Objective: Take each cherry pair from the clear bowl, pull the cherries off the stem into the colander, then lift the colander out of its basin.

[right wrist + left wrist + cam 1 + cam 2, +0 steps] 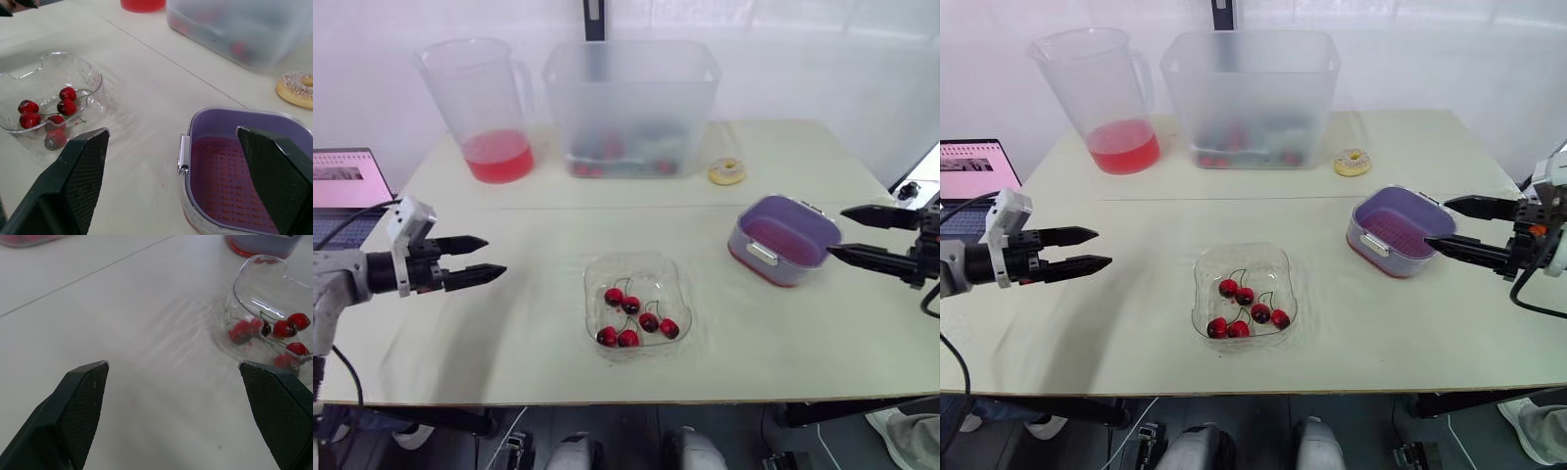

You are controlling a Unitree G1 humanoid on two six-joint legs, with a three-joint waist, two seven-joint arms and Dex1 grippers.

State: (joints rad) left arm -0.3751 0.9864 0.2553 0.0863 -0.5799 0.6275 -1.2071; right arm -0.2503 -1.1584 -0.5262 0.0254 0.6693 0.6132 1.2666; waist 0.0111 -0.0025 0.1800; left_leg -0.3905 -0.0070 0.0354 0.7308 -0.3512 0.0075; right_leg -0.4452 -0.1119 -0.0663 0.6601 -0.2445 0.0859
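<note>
The clear bowl (636, 257) of cherries (631, 305) lies between two wide-open, empty grippers, nearer the left gripper (495, 257); the right gripper (835, 231) hangs just beside the colander (781, 238).

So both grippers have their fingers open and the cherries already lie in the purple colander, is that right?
Not quite: the right wrist view shows the cherries in the clear bowl, not the purple colander. The left gripper and right gripper are open.
</note>
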